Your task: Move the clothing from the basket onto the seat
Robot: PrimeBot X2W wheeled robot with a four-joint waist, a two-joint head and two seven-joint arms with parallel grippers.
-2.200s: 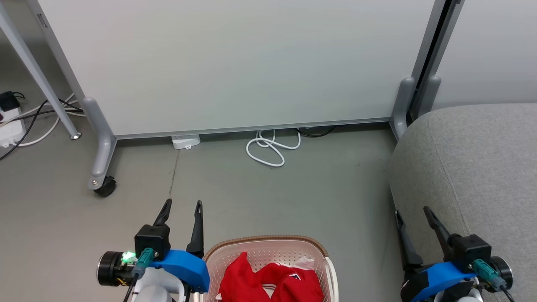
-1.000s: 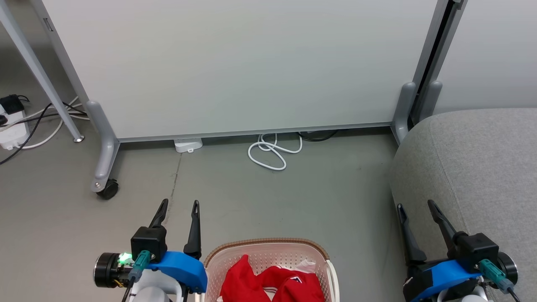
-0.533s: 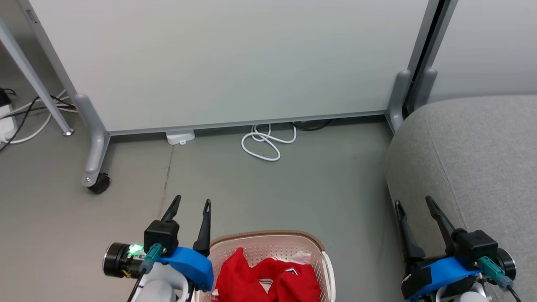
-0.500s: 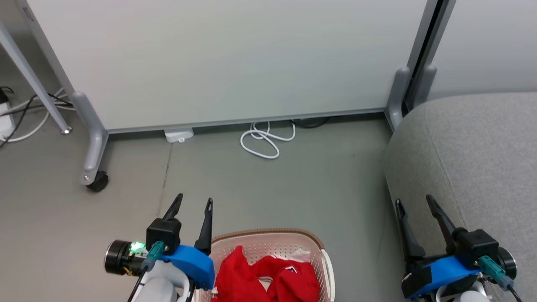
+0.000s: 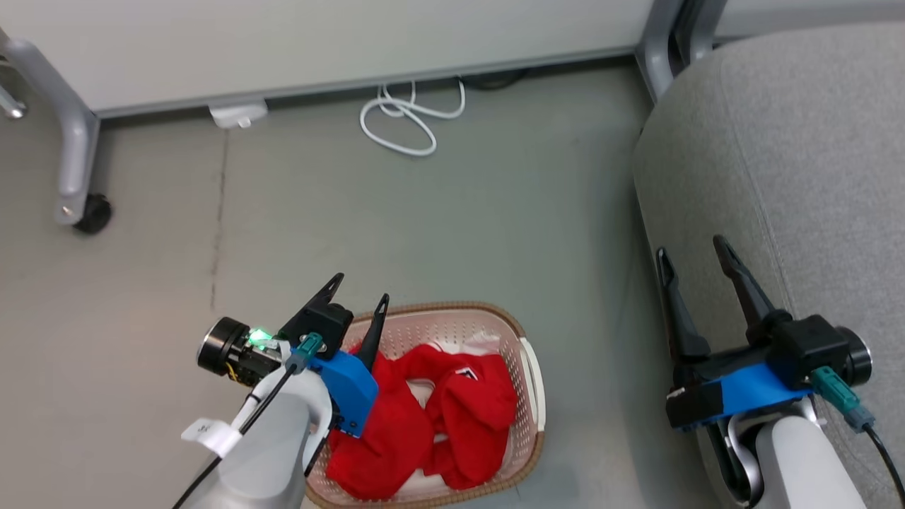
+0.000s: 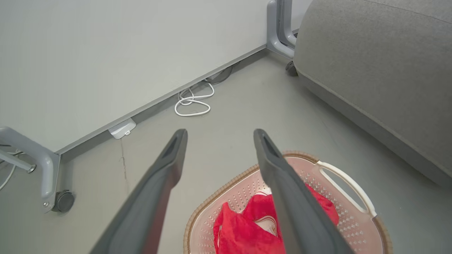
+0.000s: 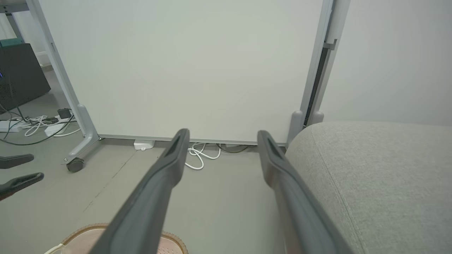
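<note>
Left end effector (image 5: 360,286) wide, empty, over basket (image 5: 459,306) rim; right end effector (image 5: 690,246) wide beside seat (image 5: 813,141), possibly touching.

basket (image 5: 452,308) top: open over clothing (image 5: 466,396) | gap to seat (image 5: 799,141): bare floor (image 5: 530,226) | far side: cable (image 5: 406,124), panel (image 5: 318,35), well apart from basket

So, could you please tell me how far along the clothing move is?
Done: nothing yet; the seat shows no clothing on it. In hand: the left tool hangs open by the rim of the basket, holding nothing; the right tool is open by the seat's edge. Left: all the red clothing lies in the basket and needs lifting across.
</note>
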